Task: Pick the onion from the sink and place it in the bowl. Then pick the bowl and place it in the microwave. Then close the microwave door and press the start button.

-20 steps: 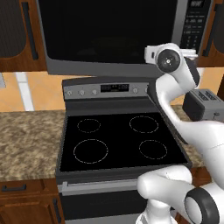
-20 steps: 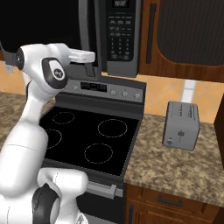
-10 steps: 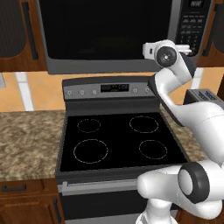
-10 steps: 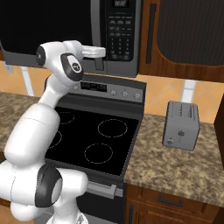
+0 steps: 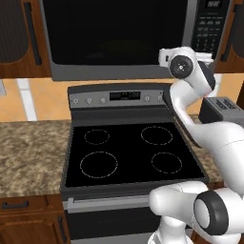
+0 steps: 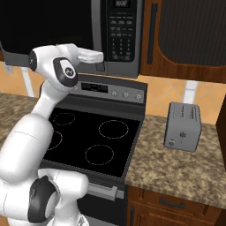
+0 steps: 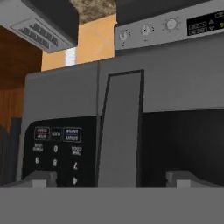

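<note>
- I see the microwave (image 5: pixel 119 38) mounted above the stove (image 5: pixel 131 147); its long axis runs left to right along the wall, and its front faces out toward the arm.
- The microwave door (image 5: pixel 114 35) lies flat and closed across the front. Its black window takes up most of the width, with a grey frame below it.
- The vertical bar handle (image 7: pixel 119 127) runs along the door's edge beside the button panel (image 6: pixel 121 31). In the hand view it crosses the middle of the picture as a long grey strip, slightly tilted.
- The hand view is rolled: the stove's knobs and display sit at its top, the microwave below them.
- The button panel sits at the microwave's right end. In the hand view I make out digits 0, 9, 8, 7 and 4, all upside down. The two upper buttons carry small white writing too blurred for me to read.
- The displays on the stove back panel and at the microwave top show figures I cannot read.
- The gripper (image 7: pixel 112 178) is raised in front of the microwave's lower right, near the handle and panel. Its fingers (image 7: pixel 41 178) stand wide apart with nothing between them; the handle shows in the gap behind, and I cannot tell whether anything touches.
- A grey toaster (image 6: pixel 182 126) stands on the granite surface (image 6: pixel 176 167) right of the stove, slots up.
</note>
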{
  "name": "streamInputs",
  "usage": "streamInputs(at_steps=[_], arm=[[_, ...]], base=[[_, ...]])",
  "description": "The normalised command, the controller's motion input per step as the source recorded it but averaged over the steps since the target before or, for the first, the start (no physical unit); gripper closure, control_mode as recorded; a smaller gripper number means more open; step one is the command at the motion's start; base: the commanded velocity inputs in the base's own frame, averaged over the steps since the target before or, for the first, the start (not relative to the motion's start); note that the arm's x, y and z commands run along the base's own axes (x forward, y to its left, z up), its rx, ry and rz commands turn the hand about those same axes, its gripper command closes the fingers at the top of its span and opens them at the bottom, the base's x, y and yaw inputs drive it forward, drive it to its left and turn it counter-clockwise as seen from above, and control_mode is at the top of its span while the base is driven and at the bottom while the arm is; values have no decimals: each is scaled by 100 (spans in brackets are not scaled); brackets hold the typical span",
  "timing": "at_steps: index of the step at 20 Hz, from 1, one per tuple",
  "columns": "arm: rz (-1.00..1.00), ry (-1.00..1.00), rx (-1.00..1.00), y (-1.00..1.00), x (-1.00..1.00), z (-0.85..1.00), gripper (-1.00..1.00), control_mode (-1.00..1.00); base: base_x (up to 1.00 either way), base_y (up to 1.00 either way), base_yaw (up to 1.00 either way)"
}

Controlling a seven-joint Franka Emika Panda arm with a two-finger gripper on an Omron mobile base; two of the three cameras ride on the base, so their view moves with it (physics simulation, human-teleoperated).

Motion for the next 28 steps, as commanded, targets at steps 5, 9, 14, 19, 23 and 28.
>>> streamInputs(at_steps=[5, 9, 14, 19, 23, 28], arm=[[-24, 0, 28, -31, -100, 7, -100, -100], [6, 3, 63, -51, -98, 7, -100, -100], [21, -4, 76, -59, -88, -1, -100, -100], [19, -2, 72, -19, -13, -4, -100, -100], [2, -1, 60, 1, 61, 0, -100, -100], [4, 0, 33, 28, 51, -45, -100, -100]], base=[[0, 0, 0], [0, 0, 0], [0, 0, 0], [0, 0, 0], [0, 0, 0], [0, 0, 0]])
